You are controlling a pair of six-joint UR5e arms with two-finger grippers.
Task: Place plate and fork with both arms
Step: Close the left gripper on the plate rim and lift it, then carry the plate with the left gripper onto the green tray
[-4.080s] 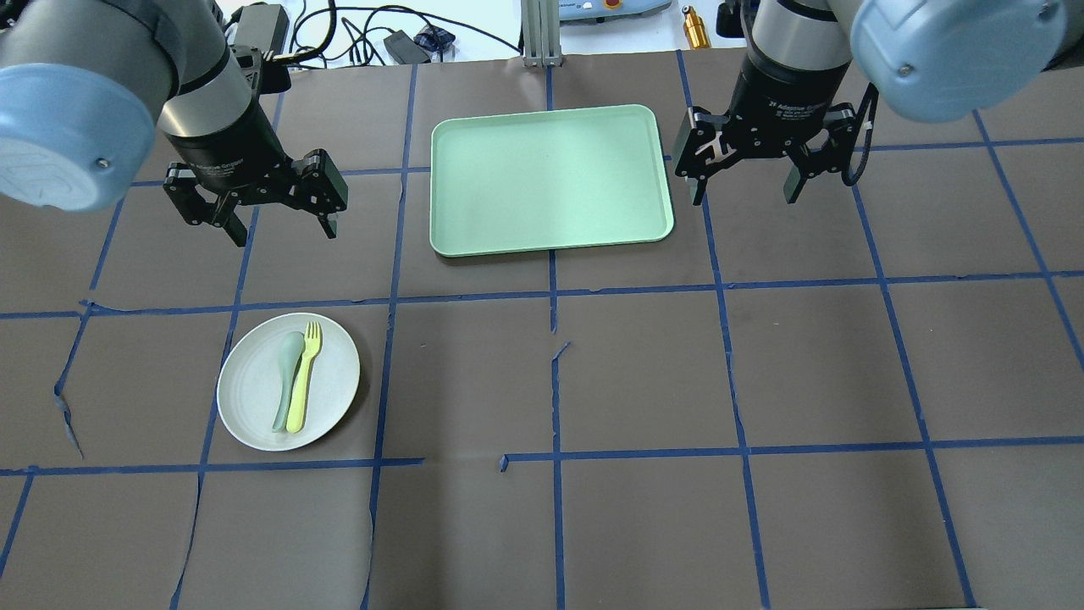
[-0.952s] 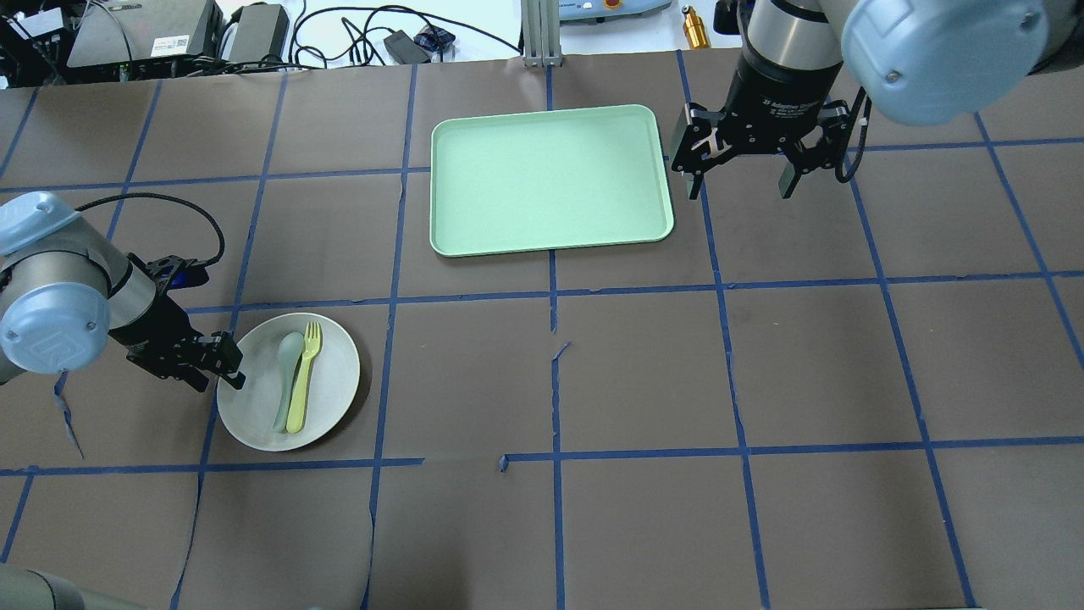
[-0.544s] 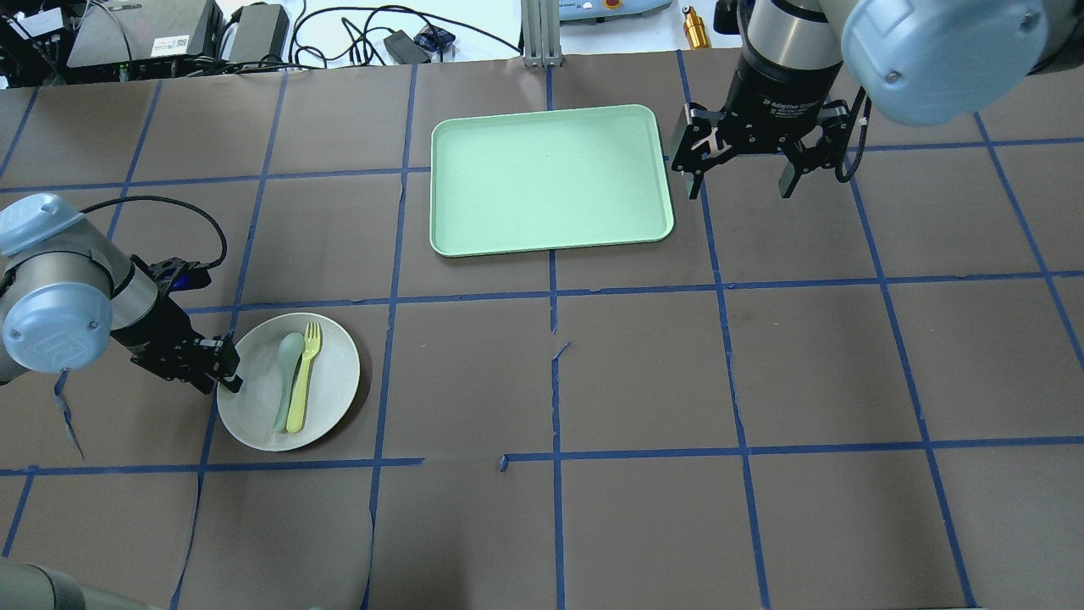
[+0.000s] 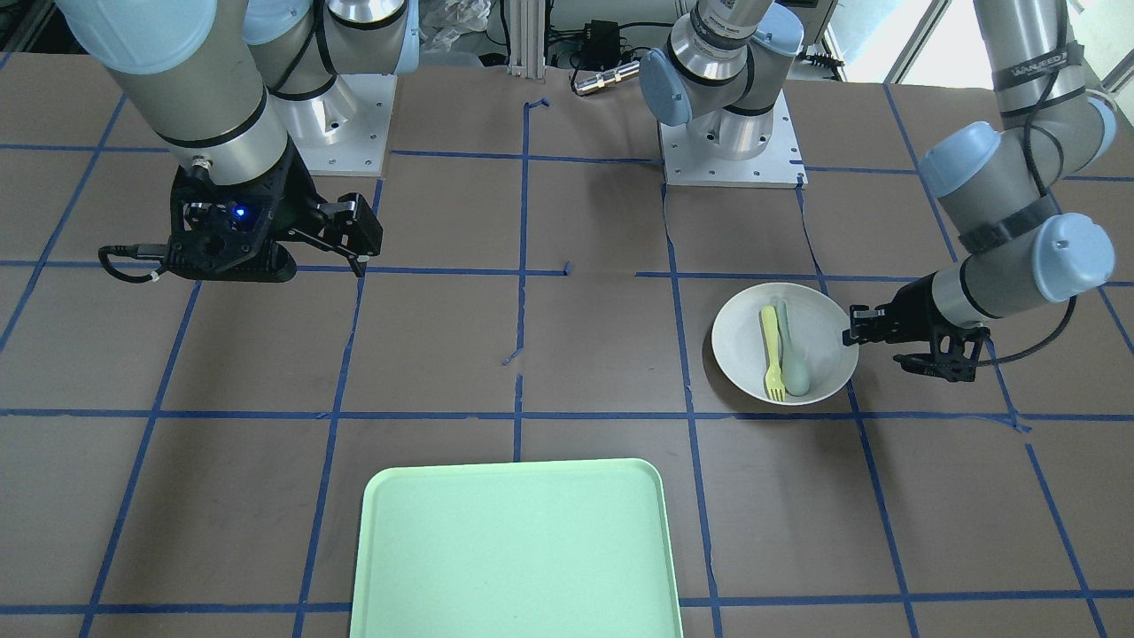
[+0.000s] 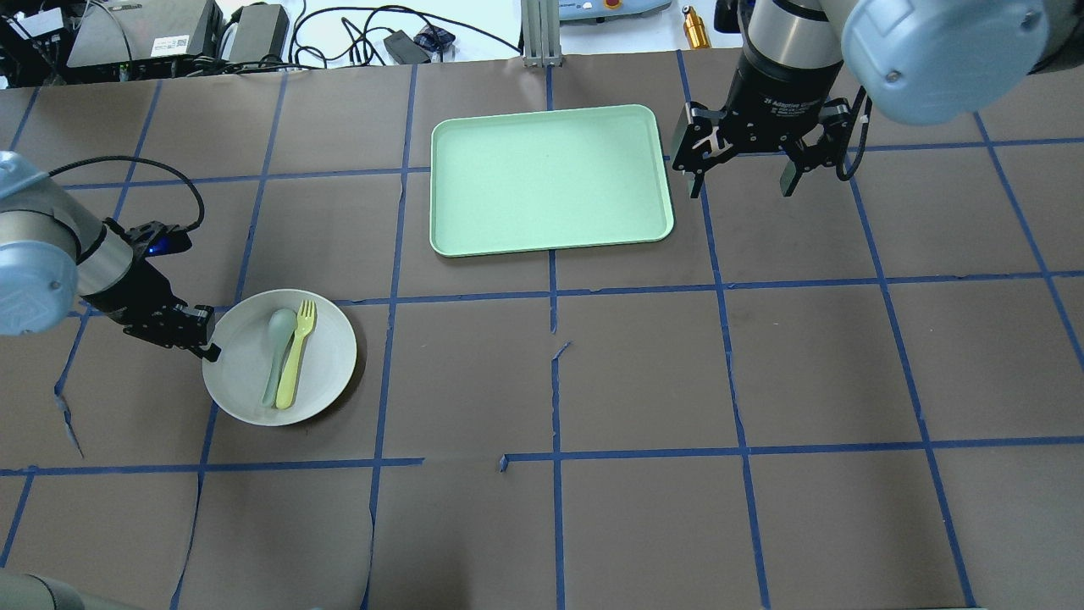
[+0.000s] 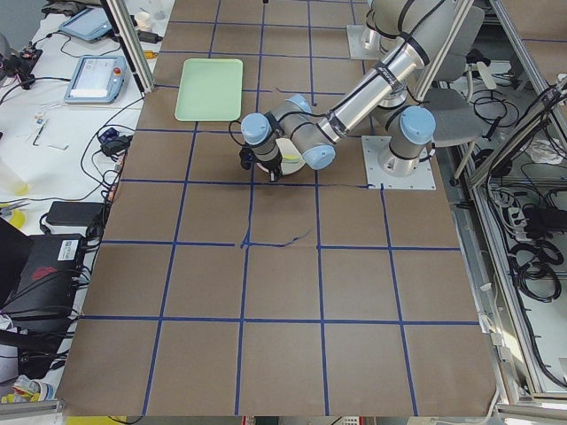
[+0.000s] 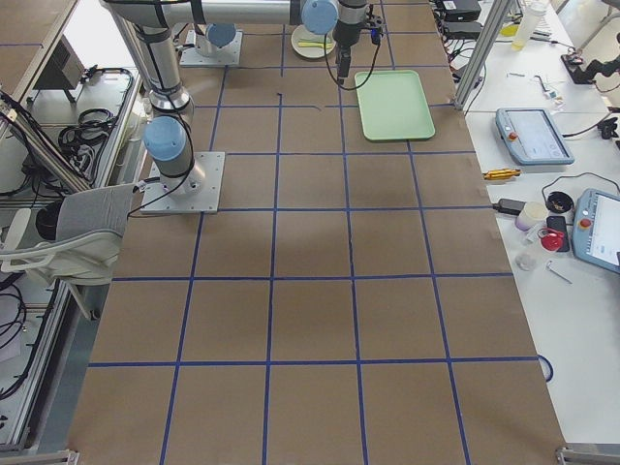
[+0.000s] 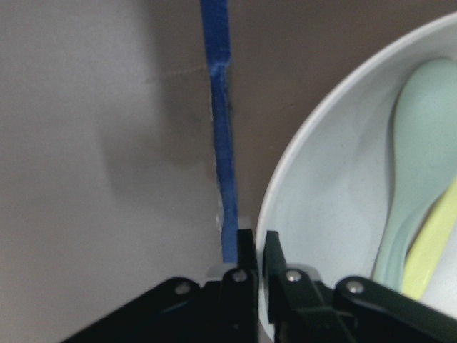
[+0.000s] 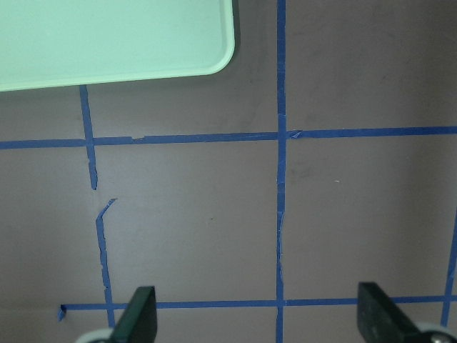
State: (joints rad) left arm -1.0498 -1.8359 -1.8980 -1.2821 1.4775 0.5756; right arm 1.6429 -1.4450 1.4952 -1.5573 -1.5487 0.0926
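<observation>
**Left arm takes the plate by its rim.** The left claw [image 5: 209, 343] is clamped on the edge of the plate [image 5: 329, 360]. The wrist view shows its fingers [image 8: 247, 257] closed on the thin white rim, one on each face of it. The plate reaches out from the fingertips, away from the wrist. A dark shadow along its far side suggests it is tilted or just clear of the table, though the views do not settle which. Just past the claw's tips lies the spoon [image 5: 273, 364]. The fork [image 5: 295, 357] lies alongside the spoon and touching it, on the side farther from the claw.

The right claw [image 5: 741, 180] hangs wide open and empty above bare table, with the tray [image 5: 550, 178] just beside it. The tray is well apart from the left claw, out beyond the plate's far rim.

The step in hand looks like the start of the plate's carry: the grip is made and the trip to the tray has just begun.

The next move probably calls for a slow, level sweep toward the right claw's side. A pinch on one edge leaves the plate free to droop or twist, and the loose cutlery could then slide. Once the plate is down by the right claw, that claw would likely need a narrow pinch from above to take the fork alone, since the spoon touches it.
</observation>
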